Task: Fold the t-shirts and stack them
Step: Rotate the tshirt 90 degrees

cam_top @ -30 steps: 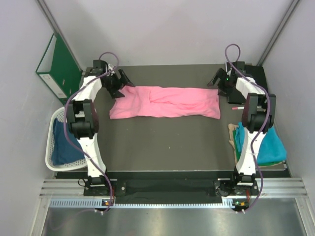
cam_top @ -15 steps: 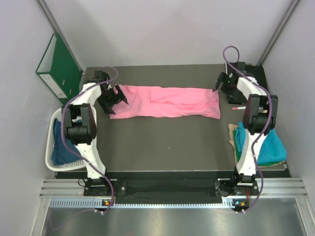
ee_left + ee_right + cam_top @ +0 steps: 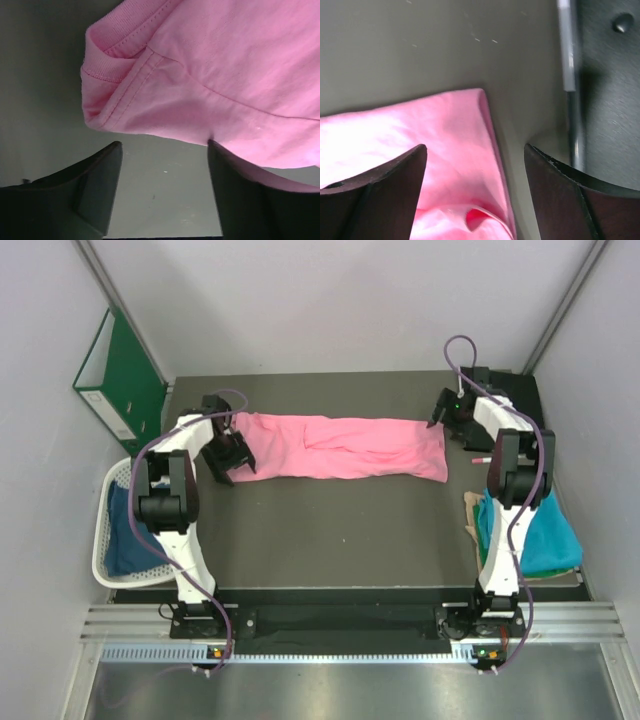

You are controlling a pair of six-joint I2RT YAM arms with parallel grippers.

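Pink t-shirt [image 3: 340, 447] lay stretched as a long band across the far half of the tabletop [image 3: 340, 540], seemingly folded lengthwise, so the step in hand looked like taking its two ends for the next fold. Left end effector [image 3: 232, 455] sat at its left end and right end effector [image 3: 443, 410] at its right, both with jaws apart and clamped on nothing. Each would next need to pinch its corner. Only the wrist views showed the stitched hem corner just ahead of the left fingers and a corner between the right ones. Only the overhead view showed the teal t-shirt [image 3: 540, 535] at the right edge and the dark blue t-shirt [image 3: 125, 540] in the white basket [image 3: 102, 560].
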